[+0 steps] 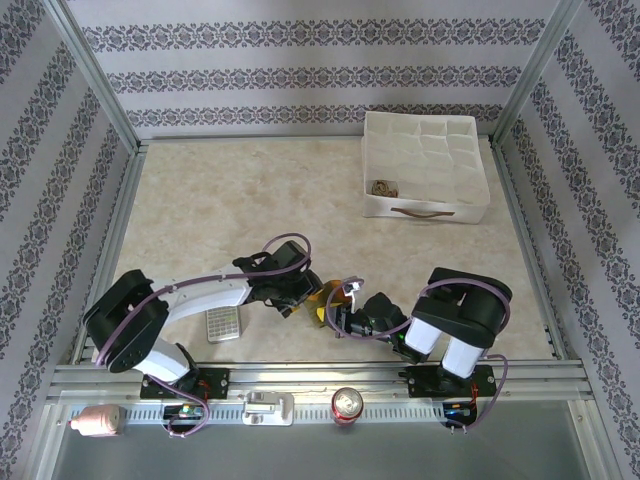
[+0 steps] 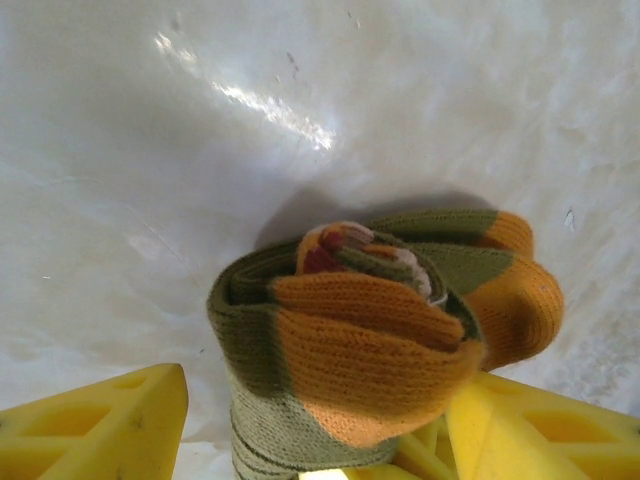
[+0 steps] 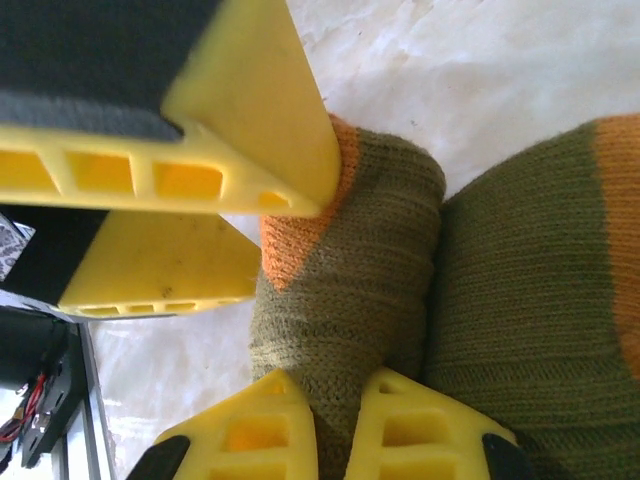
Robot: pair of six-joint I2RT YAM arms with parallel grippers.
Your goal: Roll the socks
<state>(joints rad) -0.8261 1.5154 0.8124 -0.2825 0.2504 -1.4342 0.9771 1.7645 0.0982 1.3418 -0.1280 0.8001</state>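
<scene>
- left arm (image 1: 205, 293): a long white tube with chunky black joints.
- right arm (image 1: 432, 335): short white tubes under round black caps.
- thin purple cables (image 1: 288, 237) loop along both arms.
- yellow plastic fingers (image 2: 100, 425) with little square holes and black pads.

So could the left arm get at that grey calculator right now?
Probably yes: the calculator lies uncovered right beside the left arm, though the left gripper is occupied, open around the sock roll.
</scene>
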